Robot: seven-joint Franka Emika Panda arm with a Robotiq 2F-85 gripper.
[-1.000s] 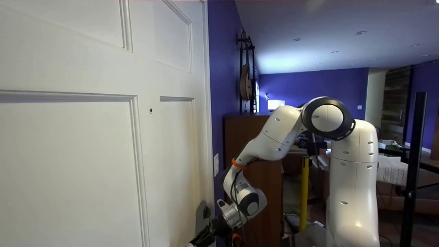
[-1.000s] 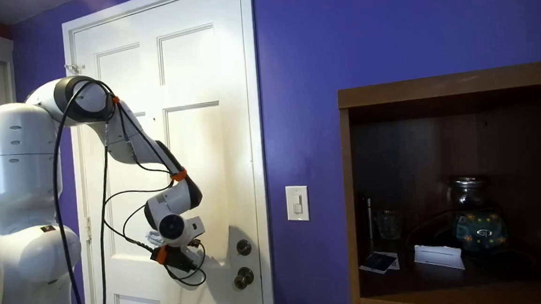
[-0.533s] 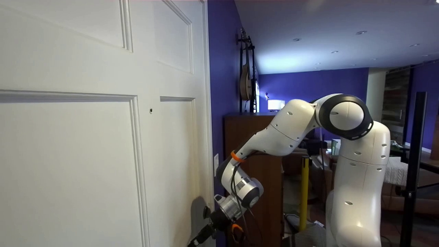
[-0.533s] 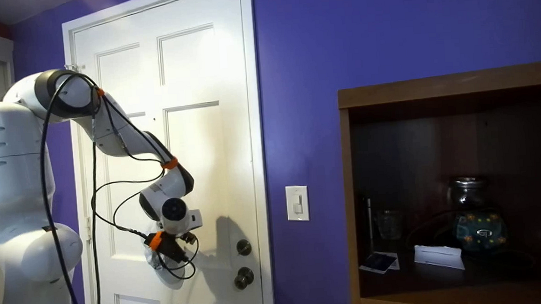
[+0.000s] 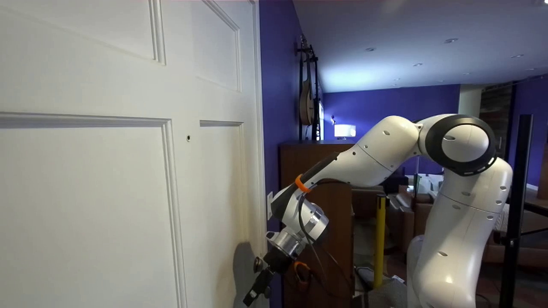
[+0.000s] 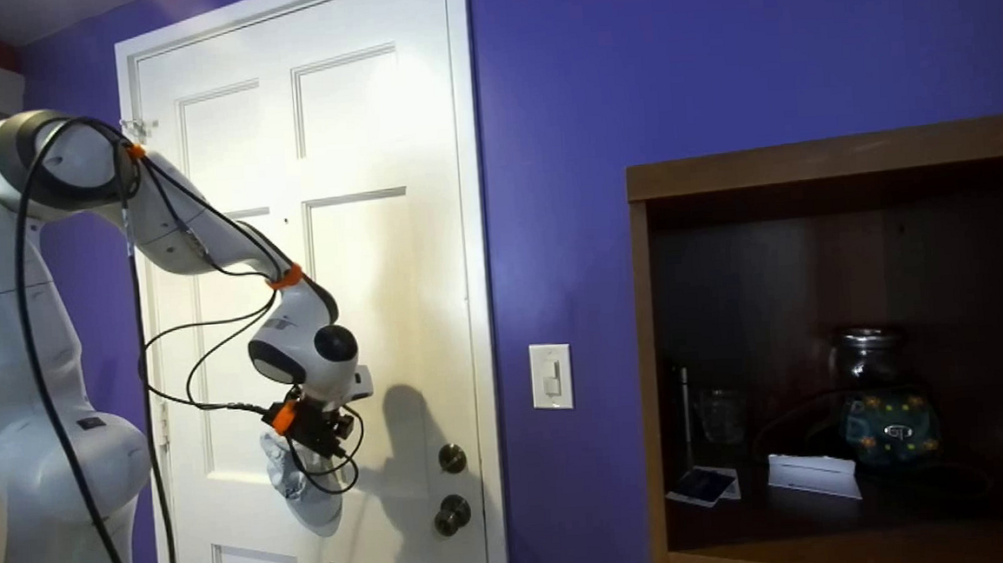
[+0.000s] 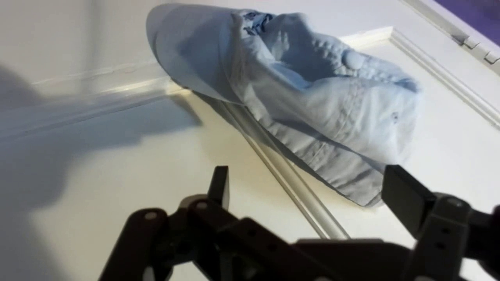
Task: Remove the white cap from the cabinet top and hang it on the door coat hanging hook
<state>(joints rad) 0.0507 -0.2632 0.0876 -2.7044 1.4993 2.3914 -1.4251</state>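
Pale cloth, the cap [image 7: 324, 113] hangs against the white door [image 6: 361, 264], long axis steep, brim [image 6: 312, 507] pointing down in an exterior view. The gripper [image 7: 306, 183], fingers [image 7: 218, 185] wide apart, partly hides it there; a doorknob [image 6: 452, 515] sits apart, near brim height.

The arm [image 5: 364, 169] and pincer [image 7: 306, 181] have drawn back, baring more of the cap [image 6: 285, 477].

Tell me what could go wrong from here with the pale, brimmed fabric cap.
The cap might fall: whatever supports it is hidden. The open black two-fingered gripper could snag it: one finger overlaps its edge in the wrist view. The gripper might also bump the nearby round metal doorknob.
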